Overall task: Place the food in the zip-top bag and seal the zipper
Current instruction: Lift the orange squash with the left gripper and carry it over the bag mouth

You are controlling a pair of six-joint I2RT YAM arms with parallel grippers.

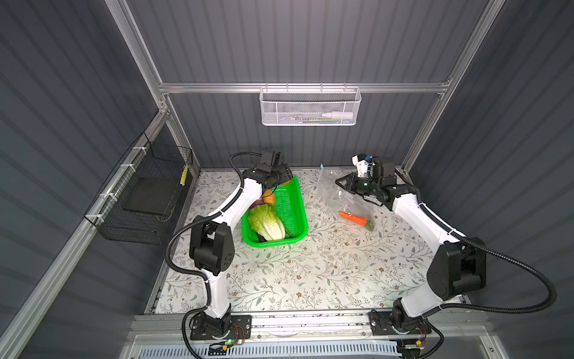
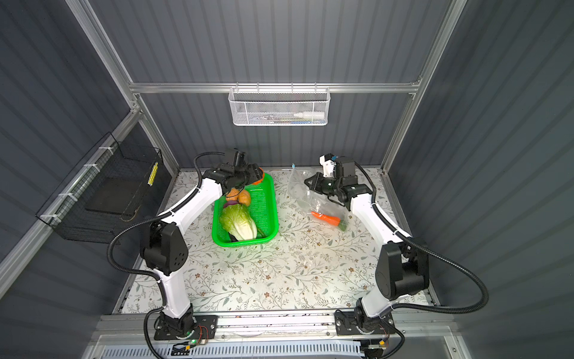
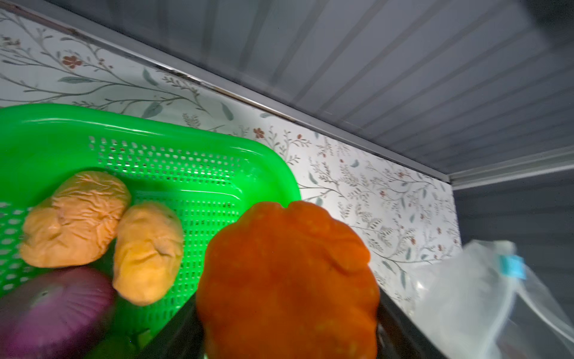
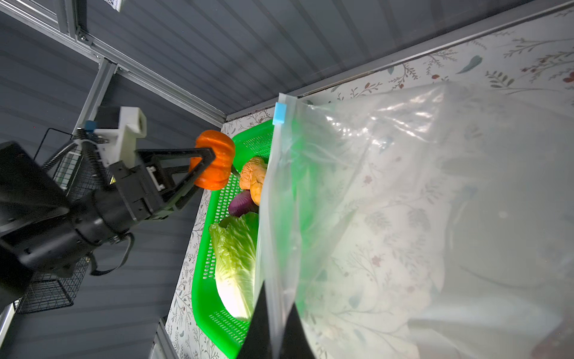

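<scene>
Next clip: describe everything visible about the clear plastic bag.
The bag is clear, crinkly thin plastic with a zipper strip along its mouth and a light-blue slider at the strip's far end. The right hand is shut on that strip and holds the mouth edge up, while the lower end rests on the flowered table. An orange carrot appears to lie inside the lower end.

White links — black joints, ribbed cables.

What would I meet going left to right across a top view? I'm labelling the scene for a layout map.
black wire basket → napa cabbage → carrot
</scene>
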